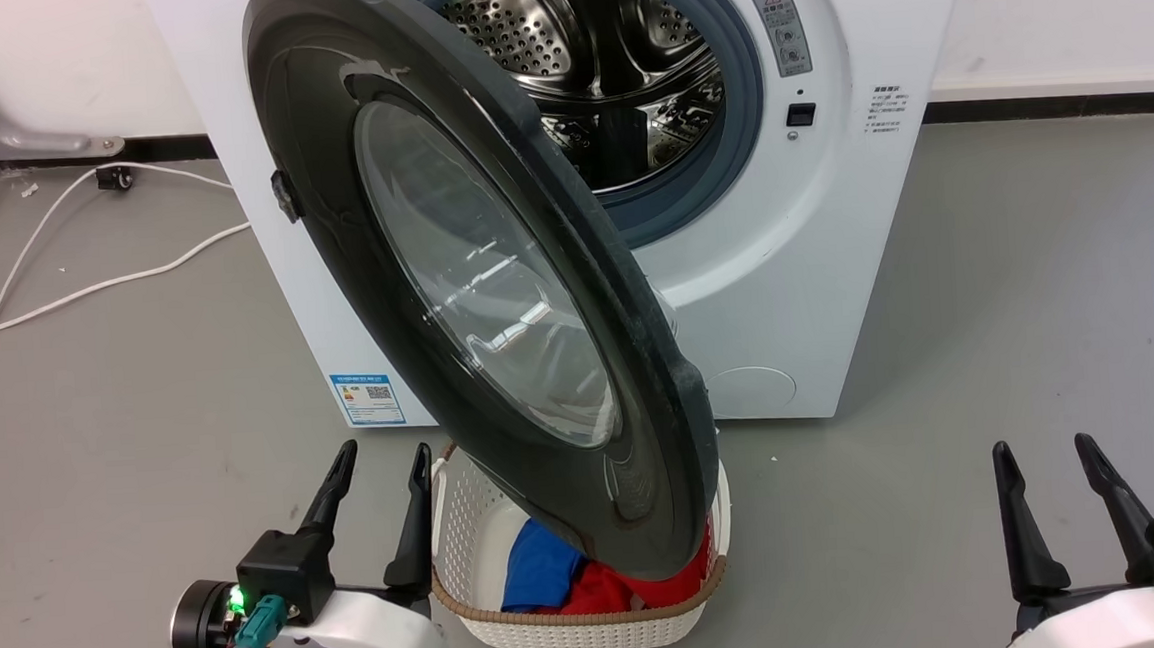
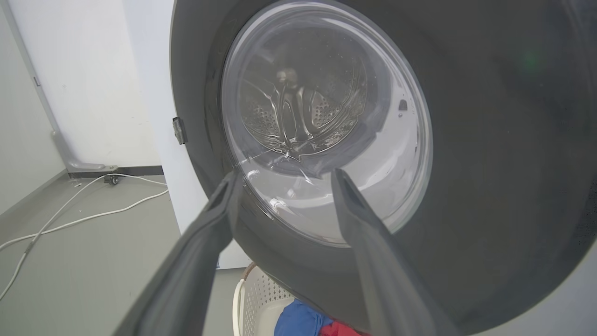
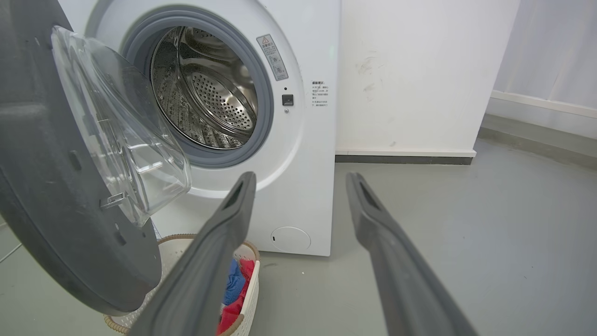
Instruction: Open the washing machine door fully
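The white washing machine (image 1: 783, 251) stands against the wall, its steel drum exposed. Its big black round door (image 1: 495, 299), with a clear bulging window, swings out toward me at roughly a right angle to the front, hinged on the left. In the left wrist view the door (image 2: 489, 140) looms close ahead. In the right wrist view the door's inner side (image 3: 56, 200) and glass bowl show at the left of the washing machine (image 3: 308, 140). My left gripper (image 1: 383, 461) is open, low and just left of the door's lower edge, touching nothing. My right gripper (image 1: 1044, 451) is open at the lower right, far from the door.
A white perforated laundry basket (image 1: 469, 531) holding blue and red clothes sits on the floor under the door's lower edge, beside my left gripper. White cables (image 1: 54, 286) trail across the grey floor at the left. Open floor lies to the right of the machine.
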Motion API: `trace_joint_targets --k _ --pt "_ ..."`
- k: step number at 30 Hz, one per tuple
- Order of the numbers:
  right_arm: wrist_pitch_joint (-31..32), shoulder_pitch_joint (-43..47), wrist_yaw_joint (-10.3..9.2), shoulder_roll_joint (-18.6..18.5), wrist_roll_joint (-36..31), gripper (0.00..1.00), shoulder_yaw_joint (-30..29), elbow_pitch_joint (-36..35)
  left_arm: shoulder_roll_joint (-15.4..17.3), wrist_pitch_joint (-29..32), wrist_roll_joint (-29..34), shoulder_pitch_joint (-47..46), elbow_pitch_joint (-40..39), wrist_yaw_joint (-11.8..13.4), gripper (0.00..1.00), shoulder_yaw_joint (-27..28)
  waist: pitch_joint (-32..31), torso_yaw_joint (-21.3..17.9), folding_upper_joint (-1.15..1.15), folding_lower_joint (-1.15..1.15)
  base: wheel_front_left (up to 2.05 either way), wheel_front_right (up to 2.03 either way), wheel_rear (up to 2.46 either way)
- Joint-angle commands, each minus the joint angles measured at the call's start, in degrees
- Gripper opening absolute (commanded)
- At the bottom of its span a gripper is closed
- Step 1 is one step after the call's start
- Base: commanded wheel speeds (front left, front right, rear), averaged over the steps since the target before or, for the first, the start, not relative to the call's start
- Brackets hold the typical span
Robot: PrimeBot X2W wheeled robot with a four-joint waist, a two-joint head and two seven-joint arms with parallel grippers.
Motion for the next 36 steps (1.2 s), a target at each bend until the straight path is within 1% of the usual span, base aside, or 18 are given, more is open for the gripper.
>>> trace_joint_targets --k 1,10,14,18,23,29,32,36 --pt "0.02 0.71 -0.02 0.32 -0.09 1.0 0.21 -0.09 0.16 -0.14 -0.2 -0.6 0.2 -0.02 0.01 0.07 0.04 -0.04 0.0 0.0 0.0 0.0 0.0" --pt "-0.3 0.45 -0.02 0.34 0.26 1.0 0.67 0.4 0.04 -0.14 -1.21 -1.01 0.27 -0.06 0.0 0.46 0.34 -0.2 0.0 0.0 0.0 0.0 0.0" --pt "-0.59 0.28 -0.02 0.34 0.5 1.0 0.83 0.65 -0.36 -0.14 -2.01 -2.01 -1.05 0.82 0.0 0.95 0.32 -0.37 0.0 0.0 0.0 0.0 0.0" --pt "-0.46 0.19 -0.02 0.34 0.26 1.0 0.77 0.81 -0.61 -0.14 -1.41 -4.31 -5.26 2.1 0.0 0.67 0.3 -0.44 0.0 0.0 0.0 0.0 0.0" --pt "-0.32 0.05 -0.02 0.33 0.14 1.0 0.53 1.14 -1.08 -0.14 -1.03 -8.35 -13.54 3.82 0.0 -0.99 0.23 -0.28 0.0 0.0 0.0 0.0 0.0" --pt "-0.34 -0.23 -0.02 0.33 -0.22 1.0 0.5 1.61 -1.33 -0.14 -1.19 -14.85 -21.6 5.13 0.0 -5.73 -0.04 -0.32 0.0 0.0 0.0 0.0 0.0" --pt "-0.37 -0.23 -0.02 0.33 -0.3 1.0 0.52 1.76 -1.39 -0.03 -0.71 -18.06 -24.17 5.0 0.0 -9.68 -0.12 -0.54 0.0 0.0 0.0 0.0 0.0" --pt "-0.22 -0.02 -0.02 0.32 -0.43 1.0 0.77 1.93 -1.41 0.92 -2.57 -21.31 -26.18 5.39 0.0 -16.48 -0.12 -1.04 0.0 0.0 0.0 0.0 0.0"
